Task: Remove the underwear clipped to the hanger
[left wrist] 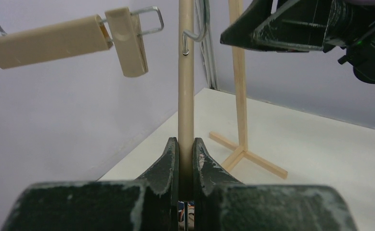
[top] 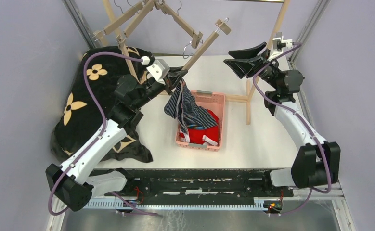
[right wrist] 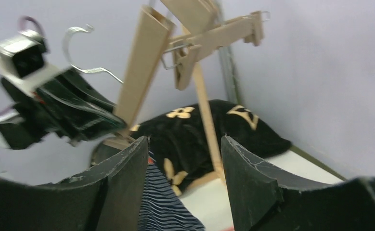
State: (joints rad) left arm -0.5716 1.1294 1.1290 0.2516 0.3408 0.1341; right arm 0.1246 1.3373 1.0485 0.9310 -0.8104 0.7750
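Boxers (top: pixel 189 103) are the thing to watch. From the top camera, just left of centre, they hang in a dark striped drape, long axis straight down, over the far left corner of the pink basket (top: pixel 220 103). Red briefs (top: pixel 209 126) already lie in that basket. My left gripper (top: pixel 176 77) sits right at the top of the drape, at the lower end of the slanting hanger bar (top: pixel 202 48). The right gripper (top: pixel 240 60) is off in the upper right, well apart, so the cloth lies down and to the left of it. The left arm is clearly the nearer one.

Over to the left wrist camera: the fingers are pressed together on the wooden bar, which runs straight up the middle of the frame from between them. A scrap of cloth peeks out below them at the bottom edge; I can't tell whether it is pinched too.

Right wrist camera now: jaws stand wide apart with nothing between them. The striped cloth shows at the bottom centre, just beyond the left finger, below the other gripper in the left of the frame.

My read is that the free right gripper has to come across and take the hanger bar, then the left lets go.
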